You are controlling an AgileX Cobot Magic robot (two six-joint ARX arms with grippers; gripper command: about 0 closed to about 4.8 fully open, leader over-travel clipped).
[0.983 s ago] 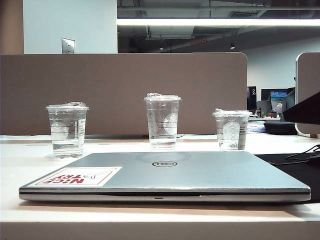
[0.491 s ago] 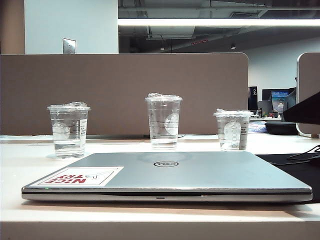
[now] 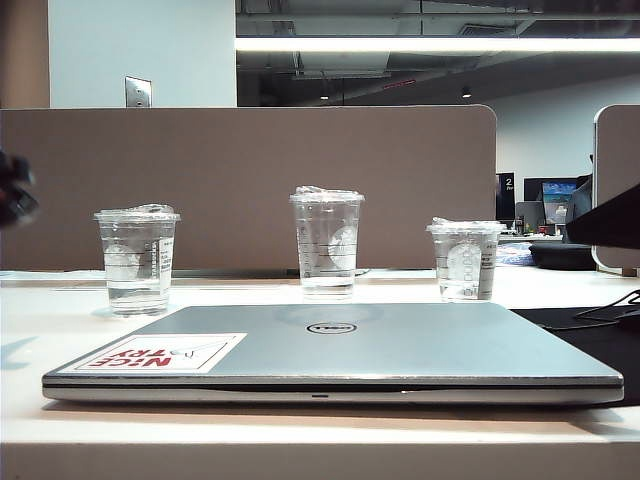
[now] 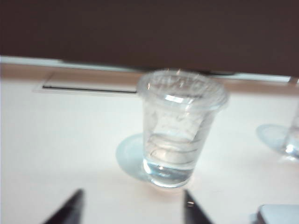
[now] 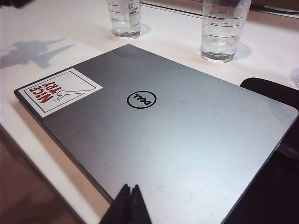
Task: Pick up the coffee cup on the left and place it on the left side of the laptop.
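At the far left edge of the exterior view a dark blurred shape, the left hand [image 3: 14, 190], hangs above the desk [image 3: 40, 330], well apart from everything on it; in its own wrist view the left hand [image 4: 131, 207] shows two dark fingertips [image 4: 70, 207] spread wide with nothing between them, released, pointing toward the coffee cup [image 4: 180, 126], which stands upright just beyond them and untouched. In the exterior view the coffee cup [image 3: 137, 260], clear with a clear lid and some water in the bottom, stands on the desk behind the left rear corner of the laptop [image 3: 330, 350]; the laptop lies closed and flat at the front, its red-lettered sticker [image 3: 160, 352] near its left front corner. Behind the laptop's middle stands a taller clear cup [image 3: 326, 240]; further right a shorter clear cup [image 3: 464, 258] stands near the right rear corner. The right hand [image 5: 127, 205] hovers over the near edge of the laptop's lid, its two dark fingers pressed together, clenched and holding nothing.
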